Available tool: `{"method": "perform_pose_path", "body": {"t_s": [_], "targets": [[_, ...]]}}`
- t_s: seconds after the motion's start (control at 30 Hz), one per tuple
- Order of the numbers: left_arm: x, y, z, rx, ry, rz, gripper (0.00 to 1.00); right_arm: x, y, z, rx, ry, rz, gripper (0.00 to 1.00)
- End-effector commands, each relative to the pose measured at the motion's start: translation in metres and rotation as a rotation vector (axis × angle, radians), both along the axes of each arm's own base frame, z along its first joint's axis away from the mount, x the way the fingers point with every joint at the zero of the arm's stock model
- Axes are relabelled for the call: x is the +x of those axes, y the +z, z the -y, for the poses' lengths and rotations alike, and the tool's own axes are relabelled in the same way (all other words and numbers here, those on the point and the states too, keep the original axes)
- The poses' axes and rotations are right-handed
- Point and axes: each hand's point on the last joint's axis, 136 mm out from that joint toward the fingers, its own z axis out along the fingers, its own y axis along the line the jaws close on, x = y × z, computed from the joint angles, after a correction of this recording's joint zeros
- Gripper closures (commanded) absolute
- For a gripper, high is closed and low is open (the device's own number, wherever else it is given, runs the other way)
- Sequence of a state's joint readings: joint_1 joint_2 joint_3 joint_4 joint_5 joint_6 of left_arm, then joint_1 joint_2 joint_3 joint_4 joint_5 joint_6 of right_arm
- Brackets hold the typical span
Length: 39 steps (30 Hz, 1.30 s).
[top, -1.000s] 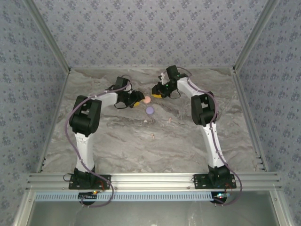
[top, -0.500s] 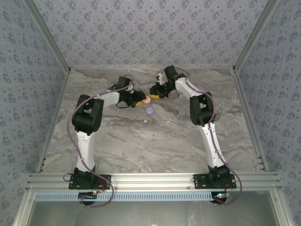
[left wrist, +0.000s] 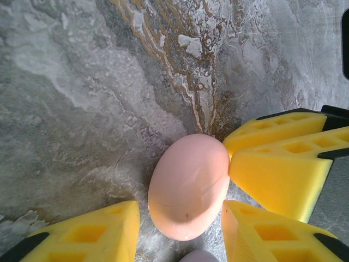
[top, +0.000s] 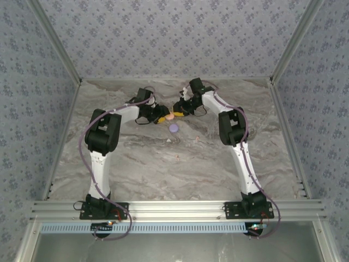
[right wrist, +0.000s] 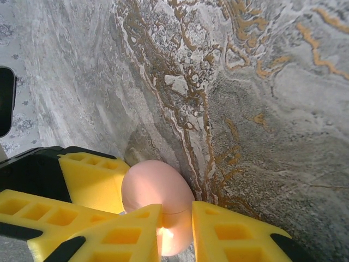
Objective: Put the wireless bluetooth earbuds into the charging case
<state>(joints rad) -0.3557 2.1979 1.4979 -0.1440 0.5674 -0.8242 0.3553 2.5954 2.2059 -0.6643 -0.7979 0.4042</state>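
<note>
Seeing both arms meet at one spot near the far edge of the marble worktop (top: 136,169), about mid-width. Left arm (top: 101,136) comes in from the left side. Left gripper (left wrist: 180,224) straddles the pink charging case (left wrist: 188,185) with its claw partly open. In the left wrist view one fingertip (left wrist: 112,226) stands just off the case's side with a thin gap, and the other (left wrist: 256,232) is at the opposite side, contact unclear. So it's bracketing, not clamped. Case is egg-shaped, lid shut, seam line visible, lying on the worktop. Right gripper (right wrist: 175,224) comes in from the right side, claw almost closed and pinching the end of that same case. In the right wrist view pink fills the narrow slot between its fingertips (right wrist: 125,234). Its fingers sit right beside one finger of the left gripper, touching or nearly, can't tell which. Right arm (top: 234,128) folds back toward the right edge. Nearer row, top view: a pale speck (top: 169,140), too small to identify. Lilac disc (top: 174,128) lies just on the near side of the case, apart from both claws. A pale pink earbud (top: 177,158) lies toward the worktop's middle, and a second pale pink earbud (top: 195,137) lies right of the disc. Both lie loose on the marble, well apart from the case.
</note>
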Motion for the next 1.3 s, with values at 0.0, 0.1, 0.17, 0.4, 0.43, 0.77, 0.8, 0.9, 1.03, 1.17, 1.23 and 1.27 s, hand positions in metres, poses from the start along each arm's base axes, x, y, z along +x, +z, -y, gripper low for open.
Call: {"method": "perform_pose_path", "body": {"t_s": [0.0, 0.1, 0.17, 0.4, 0.43, 0.77, 0.8, 0.9, 1.03, 1.17, 1.23, 1.27], "targets": [[-0.002, -0.010, 0.010, -0.023, -0.017, -0.026, 0.57, -0.010, -0.012, -0.003, -0.016, 0.009, -0.060, 0.78], [-0.001, -0.011, 0.012, -0.035, -0.018, -0.026, 0.58, -0.012, -0.013, -0.004, -0.012, 0.011, -0.063, 0.78], [0.001, -0.011, 0.014, -0.044, -0.014, -0.029, 0.60, -0.012, -0.014, -0.003, -0.013, 0.010, -0.067, 0.78], [0.001, -0.010, 0.016, -0.062, -0.005, -0.028, 0.62, -0.013, -0.012, -0.003, -0.008, 0.009, -0.069, 0.78], [0.001, -0.011, 0.016, -0.061, -0.003, -0.029, 0.62, -0.012, -0.011, -0.003, -0.006, 0.007, -0.067, 0.78], [0.003, -0.014, 0.016, -0.078, 0.027, -0.034, 0.68, -0.014, -0.006, -0.002, 0.008, 0.013, -0.070, 0.78], [0.003, -0.015, 0.015, -0.076, 0.029, -0.035, 0.69, -0.014, -0.005, -0.002, 0.009, 0.012, -0.069, 0.78], [0.004, -0.015, 0.015, -0.077, 0.035, -0.034, 0.75, -0.014, -0.003, -0.001, 0.011, 0.010, -0.065, 0.78], [0.006, -0.010, 0.015, -0.082, 0.035, -0.016, 0.81, -0.014, 0.005, 0.004, 0.016, -0.002, -0.050, 0.75], [0.009, 0.005, 0.012, -0.087, 0.031, 0.043, 0.82, -0.011, 0.028, 0.017, 0.013, -0.033, 0.013, 0.65], [0.010, 0.015, 0.010, -0.094, 0.028, 0.077, 0.83, -0.007, 0.044, 0.026, 0.017, -0.056, 0.065, 0.62], [0.010, 0.023, 0.009, -0.101, 0.022, 0.102, 0.83, -0.007, 0.050, 0.032, 0.018, -0.069, 0.082, 0.62]]}}
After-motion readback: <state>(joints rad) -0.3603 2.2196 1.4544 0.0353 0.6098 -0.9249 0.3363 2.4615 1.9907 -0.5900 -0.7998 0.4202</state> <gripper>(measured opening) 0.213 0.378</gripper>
